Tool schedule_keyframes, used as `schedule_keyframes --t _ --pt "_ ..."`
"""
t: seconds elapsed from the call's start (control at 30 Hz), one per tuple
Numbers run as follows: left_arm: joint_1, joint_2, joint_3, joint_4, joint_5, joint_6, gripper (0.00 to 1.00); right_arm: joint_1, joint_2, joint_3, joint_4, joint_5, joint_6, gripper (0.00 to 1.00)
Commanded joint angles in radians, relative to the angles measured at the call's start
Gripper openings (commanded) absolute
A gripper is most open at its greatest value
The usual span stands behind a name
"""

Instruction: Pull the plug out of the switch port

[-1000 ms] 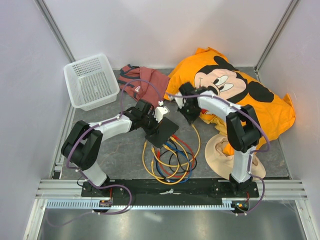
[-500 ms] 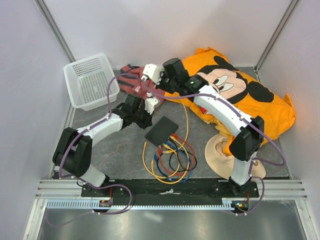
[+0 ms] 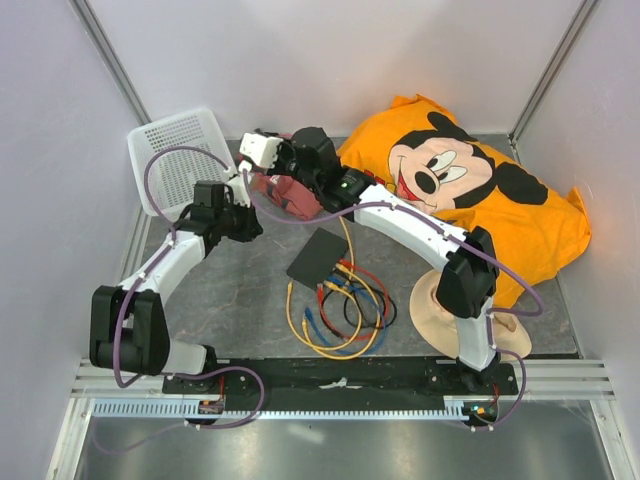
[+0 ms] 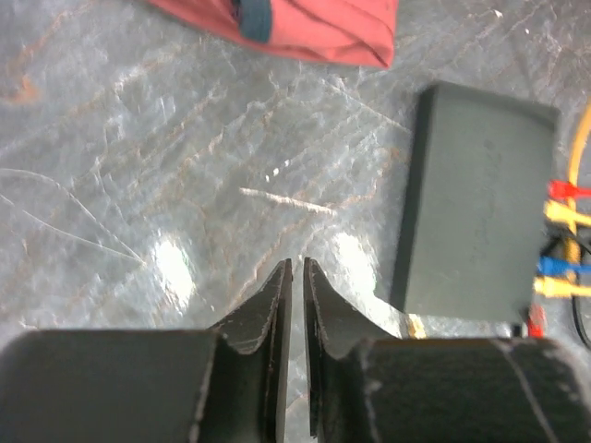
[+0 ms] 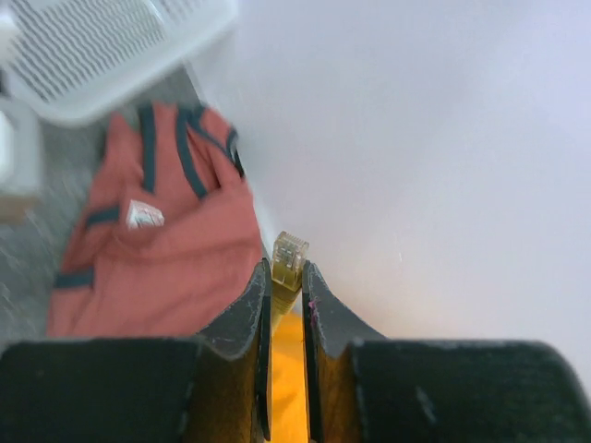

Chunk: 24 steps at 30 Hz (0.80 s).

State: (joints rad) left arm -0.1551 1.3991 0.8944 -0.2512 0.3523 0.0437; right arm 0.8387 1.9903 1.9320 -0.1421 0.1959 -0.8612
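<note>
One plug [image 5: 289,251] sits pinched in the right gripper [image 5: 286,269], free of the switch [image 4: 480,203]; left gripper [image 4: 296,266] nearly closed, empty; next, probably, drop it.

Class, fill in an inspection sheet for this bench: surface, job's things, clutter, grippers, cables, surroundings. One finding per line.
Surface: grey marbled tabletop, glare spots, no spills seen.
Job's things: switch lies flat; clear plug on a yellow cable is out of it and lifted.
Clutter: white basket, red garment, orange Mickey Mouse shirt, beige hat.
Grippers: right gripper fingers shut on the clear plug; left gripper fingers nearly touching, holding nothing, over bare table beside the switch.
Cables: red, yellow and blue leads sit in the switch's edge; loose coil beside it.
Surroundings: pale walls; metal rail at the near edge.
</note>
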Motion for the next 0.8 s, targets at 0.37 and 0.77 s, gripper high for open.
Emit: schedule_keyframes --t 0.37,0.77 --pt "0.097 -0.158 -0.110 -0.052 -0.024 -0.122 0.20 0.092 0.044 -0.106 0.144 -0.475 0.289 0.12" --pt "0.124 -0.200 -0.011 -0.062 0.009 -0.045 0.50 -0.116 -0.036 -0.212 -0.160 -0.576 0.773 0.81"
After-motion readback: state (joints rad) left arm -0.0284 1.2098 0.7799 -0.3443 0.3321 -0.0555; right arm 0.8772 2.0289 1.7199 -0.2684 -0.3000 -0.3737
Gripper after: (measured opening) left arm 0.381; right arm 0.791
